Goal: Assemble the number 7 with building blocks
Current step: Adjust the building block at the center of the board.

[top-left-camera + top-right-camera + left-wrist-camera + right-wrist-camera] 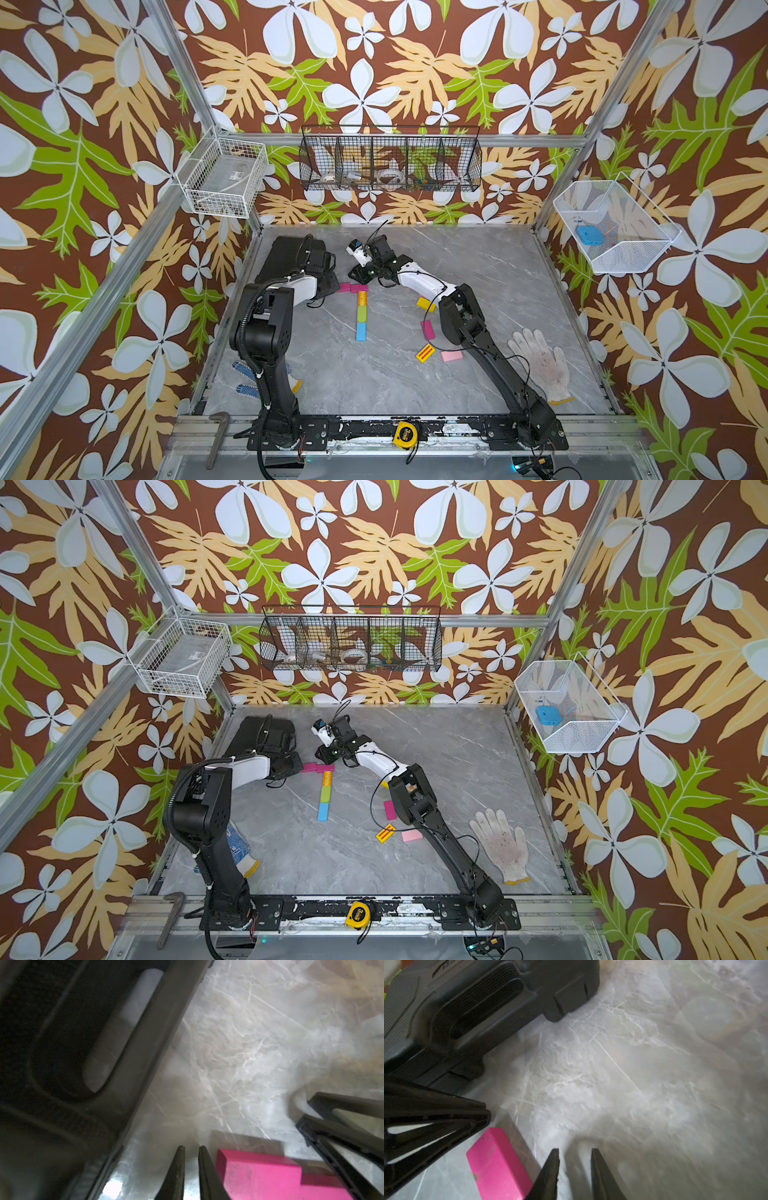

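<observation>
Building blocks form an orange-green-blue column beneath two magenta pieces.

Marble tabletop: blocks, gloves, blk case

- Yellow tape measure, at the front edge of the bench: a large "3" on its round black label; the smaller print there is unreadable.
- Yellow block: two printed red bars.

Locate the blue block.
In both top views, the flat blue rectangular block lies left of centre on the marble table, at the near end of the block column.
</observation>
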Robot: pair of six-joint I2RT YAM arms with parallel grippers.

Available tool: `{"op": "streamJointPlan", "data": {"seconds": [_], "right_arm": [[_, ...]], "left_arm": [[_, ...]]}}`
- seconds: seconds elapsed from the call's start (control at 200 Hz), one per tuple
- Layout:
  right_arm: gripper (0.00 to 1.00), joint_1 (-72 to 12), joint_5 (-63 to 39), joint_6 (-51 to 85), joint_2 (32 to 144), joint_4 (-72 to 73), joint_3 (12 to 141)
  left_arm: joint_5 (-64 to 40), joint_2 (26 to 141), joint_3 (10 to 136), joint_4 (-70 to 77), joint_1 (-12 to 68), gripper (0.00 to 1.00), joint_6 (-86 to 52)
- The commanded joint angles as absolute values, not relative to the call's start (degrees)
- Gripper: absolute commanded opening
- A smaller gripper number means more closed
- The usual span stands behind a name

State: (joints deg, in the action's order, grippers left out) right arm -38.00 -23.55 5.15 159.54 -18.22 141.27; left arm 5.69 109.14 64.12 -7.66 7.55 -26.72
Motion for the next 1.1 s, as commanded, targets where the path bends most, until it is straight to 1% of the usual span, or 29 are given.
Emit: {"op": "streamJointPlan", "data": {"seconds": [0.0, 0.27, 1.096], "right_arm": [[0.28, -38.06, -21.55, 5.89, 159.96, -20.6, 141.93], [0.28, -38.8, -19.96, 5.19, 160.05, -21.18, 142.53], [0.27, -39.39, -20.17, 2.91, 158.5, -22.1, 140.46]], "left_arm": [[5.02, 109.3, 64.35, -7.29, 7.47, 0.17, -26.54], [4.56, 109.55, 64.46, -7.29, 7.38, 0.17, -26.34], [3.93, 111.67, 66.62, -9.05, 7.12, 0.17, -26.28]]}}
